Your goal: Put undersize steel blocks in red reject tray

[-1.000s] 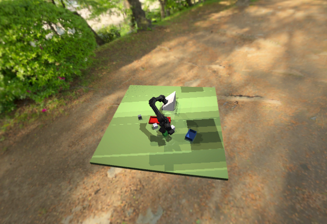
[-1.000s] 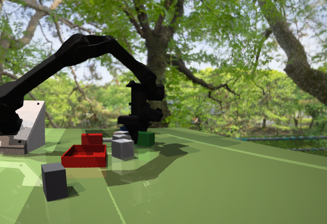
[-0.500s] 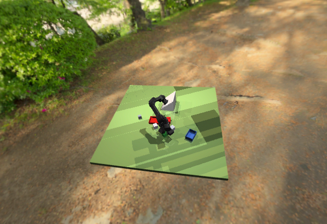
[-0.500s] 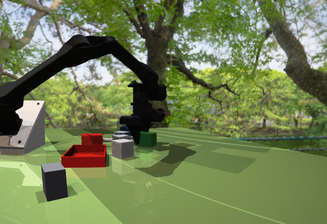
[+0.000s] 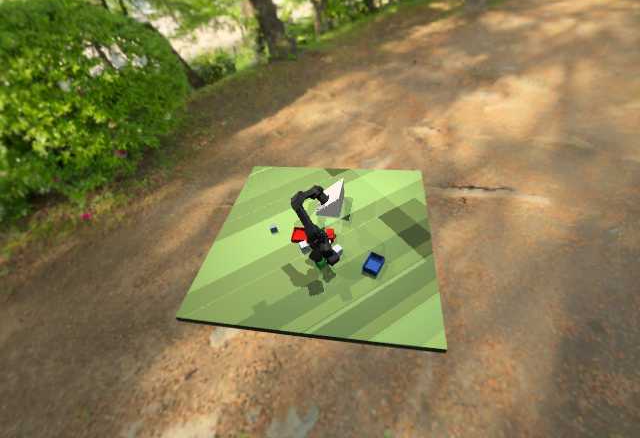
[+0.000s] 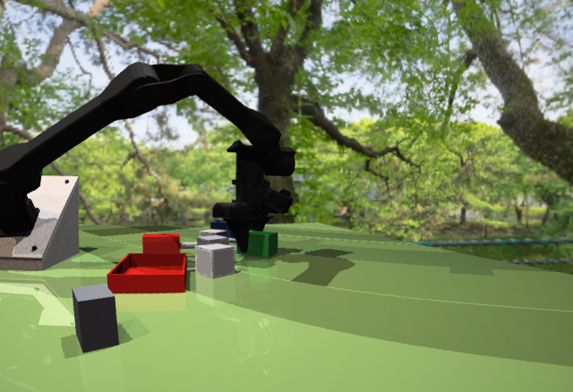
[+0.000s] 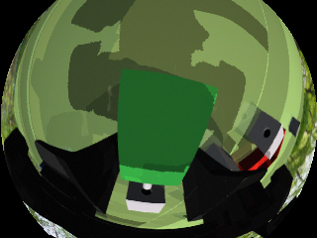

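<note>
My pincer grips the green block-shaped GO gauge, its pale pin aimed at a bored steel block just beyond, apparently to test the hole.

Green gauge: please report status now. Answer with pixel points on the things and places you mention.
Tool [image 5: 321,262] [image 6: 253,244] [image 7: 155,137] shut on green gauge [image 5: 321,263] [image 6: 263,243] [image 7: 163,119]. Pin at block [image 7: 139,204] hole, depth unclear. Nothing seen blocking; red tray [image 5: 298,235] [image 6: 147,285] [image 7: 254,164] off to side.

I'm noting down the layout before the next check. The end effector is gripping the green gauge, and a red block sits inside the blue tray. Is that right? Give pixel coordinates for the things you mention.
Not quite: the top view shows no red block inside the blue tray [image 5: 373,264]. The end effector [image 7: 155,137] is gripping the green gauge [image 6: 263,243] [image 7: 163,124], as you say.
</note>
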Robot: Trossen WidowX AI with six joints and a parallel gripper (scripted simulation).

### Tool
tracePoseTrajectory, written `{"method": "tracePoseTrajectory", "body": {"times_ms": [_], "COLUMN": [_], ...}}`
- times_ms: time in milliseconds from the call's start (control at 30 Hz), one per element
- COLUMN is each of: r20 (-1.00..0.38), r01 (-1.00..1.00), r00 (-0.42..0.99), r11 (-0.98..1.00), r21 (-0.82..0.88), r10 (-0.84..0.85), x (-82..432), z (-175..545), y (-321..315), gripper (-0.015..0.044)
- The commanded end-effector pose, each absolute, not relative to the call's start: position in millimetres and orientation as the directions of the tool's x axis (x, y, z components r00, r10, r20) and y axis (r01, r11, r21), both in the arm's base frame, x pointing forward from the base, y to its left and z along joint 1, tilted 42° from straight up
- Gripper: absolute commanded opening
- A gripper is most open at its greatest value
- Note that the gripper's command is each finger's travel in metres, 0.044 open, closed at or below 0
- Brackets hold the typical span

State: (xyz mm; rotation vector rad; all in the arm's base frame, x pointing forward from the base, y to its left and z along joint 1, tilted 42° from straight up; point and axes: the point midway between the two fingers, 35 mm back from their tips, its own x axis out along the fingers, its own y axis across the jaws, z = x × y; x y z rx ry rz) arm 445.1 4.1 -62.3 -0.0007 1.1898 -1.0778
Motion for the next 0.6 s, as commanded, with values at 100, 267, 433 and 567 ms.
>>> {"method": "tracePoseTrajectory", "body": {"times_ms": [100, 267, 433, 567], "r20": [-0.738, -0.737, -0.740, -0.734], "r01": [0.666, 0.667, 0.667, 0.666], "r00": [-0.026, -0.026, -0.032, -0.053], "r11": [0.538, 0.538, 0.537, 0.524], "r21": [-0.516, -0.516, -0.517, -0.531], "r10": [-0.675, -0.675, -0.672, -0.677], "x": [448, 452, 450, 448], "z": [-59, -57, -41, -31], "y": [5, 2, 17, 21], "gripper": [0.0000, 0.0000, 0.0000, 0.0000]}}
